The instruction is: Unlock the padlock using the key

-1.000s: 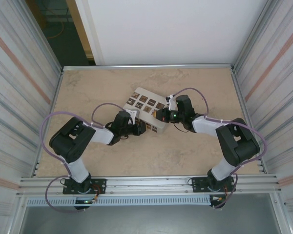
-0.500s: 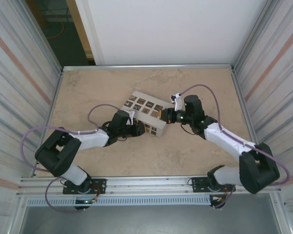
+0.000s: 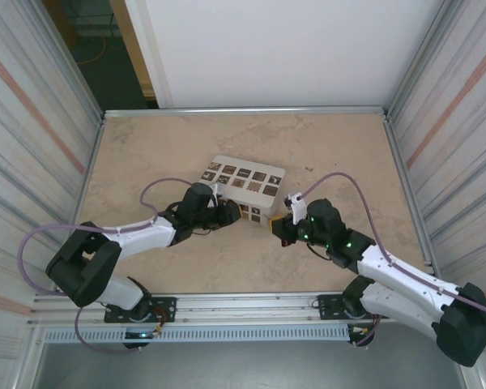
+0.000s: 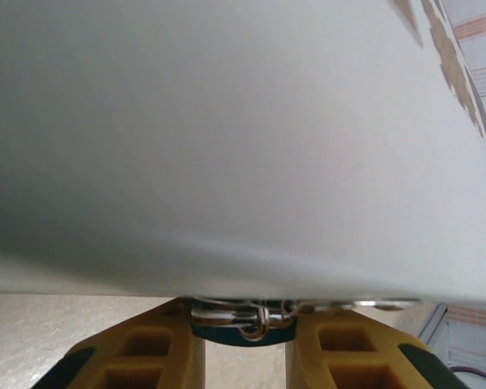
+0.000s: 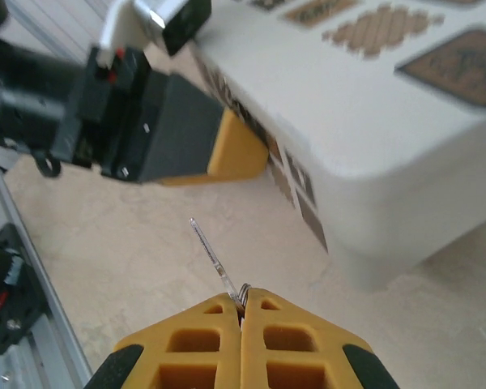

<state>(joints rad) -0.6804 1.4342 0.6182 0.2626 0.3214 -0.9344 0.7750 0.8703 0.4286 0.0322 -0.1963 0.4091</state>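
The teal padlock (image 4: 227,334), with its pale metal shackle and ring on top, sits clamped between my left gripper's (image 4: 245,322) yellow fingers (image 4: 158,344), tucked against the underside edge of the white box (image 4: 243,138). From the top view my left gripper (image 3: 232,213) is at the box's (image 3: 245,181) near side. My right gripper (image 5: 243,306) is shut on the key (image 5: 214,258) by its ring end, and the thin blade sticks out up and to the left, over the table. The right gripper (image 3: 276,227) hovers just off the box's near right corner.
The white box with brown tiles (image 5: 373,121) lies in the middle of the tan table (image 3: 162,154). Striped walls close in the left and right sides, and a rail (image 3: 243,304) runs along the near edge. The left arm's black wrist (image 5: 138,121) is close ahead of the key.
My right arm has pulled back toward the near side, away from the box's right end, with the key in it. The left arm has stretched out and the box has turned.
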